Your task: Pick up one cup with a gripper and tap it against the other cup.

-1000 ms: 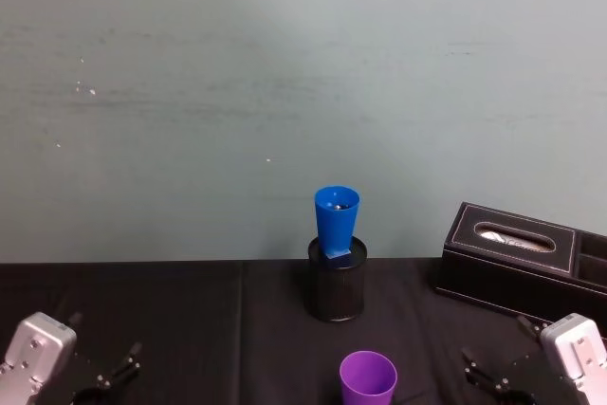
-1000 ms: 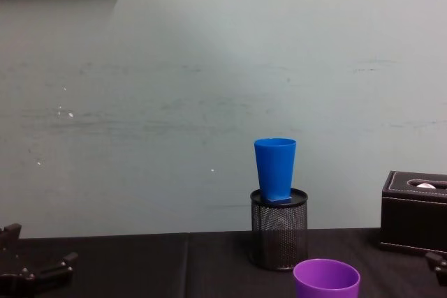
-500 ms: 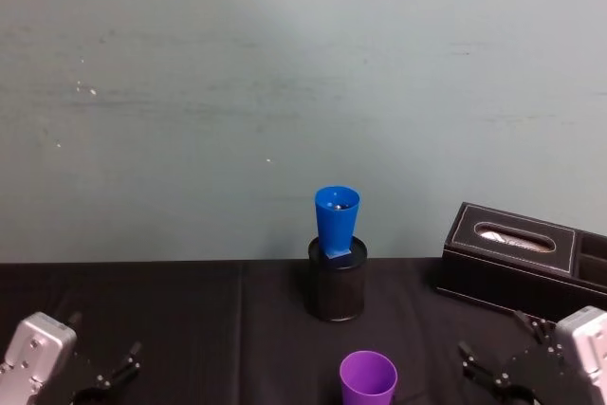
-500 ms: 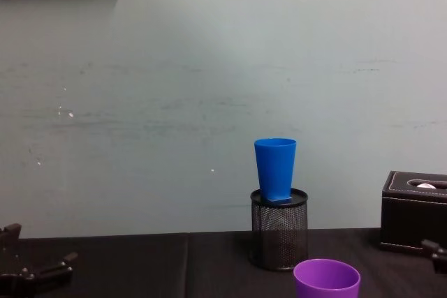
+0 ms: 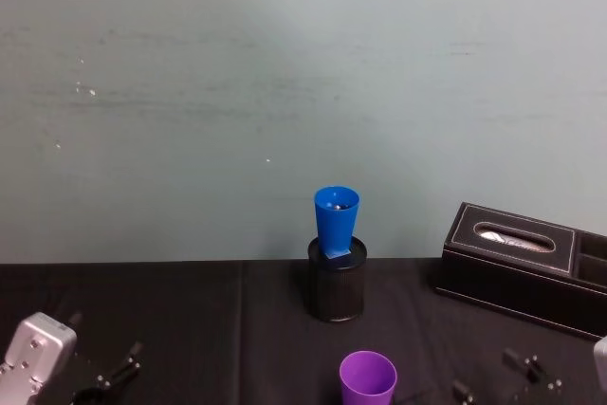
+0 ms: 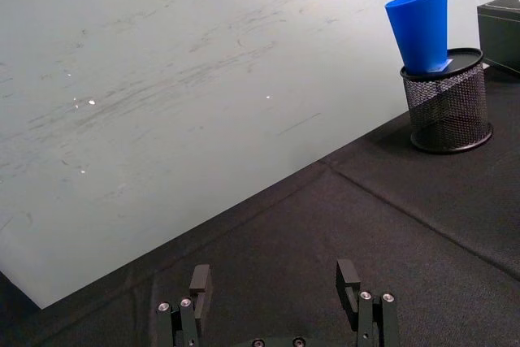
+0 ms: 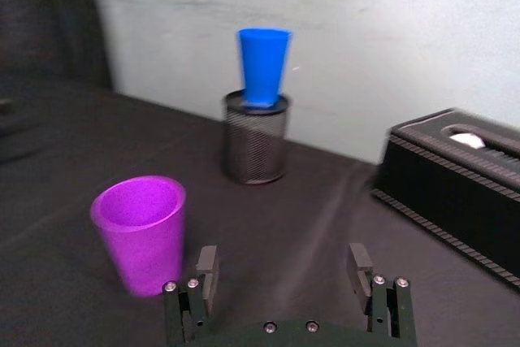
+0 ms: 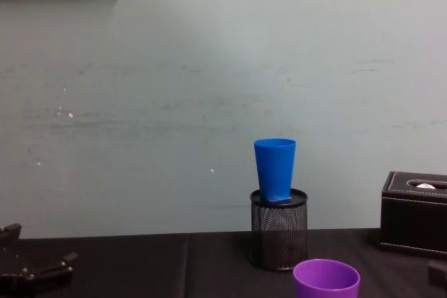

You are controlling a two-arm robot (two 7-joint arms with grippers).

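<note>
Though spread, tool [image 7: 282, 254] near purple cup [image 7: 140, 232]

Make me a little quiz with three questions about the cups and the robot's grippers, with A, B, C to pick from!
1. Where is the blue cup?
A. on top of the black mesh holder
B. in a gripper
C. on the floor

2. How many cups are there?
A. one
B. two
C. four

3. How is the right gripper?
A. squeezing a cup
B. open, holding nothing
C. shut tight

Answers:
1 A: its base sits on the holder's top.
2 B: one blue cup and one purple cup.
3 B: its fingers are spread, apart from the purple cup.
The left gripper is open too, low at the robot's left.
</note>
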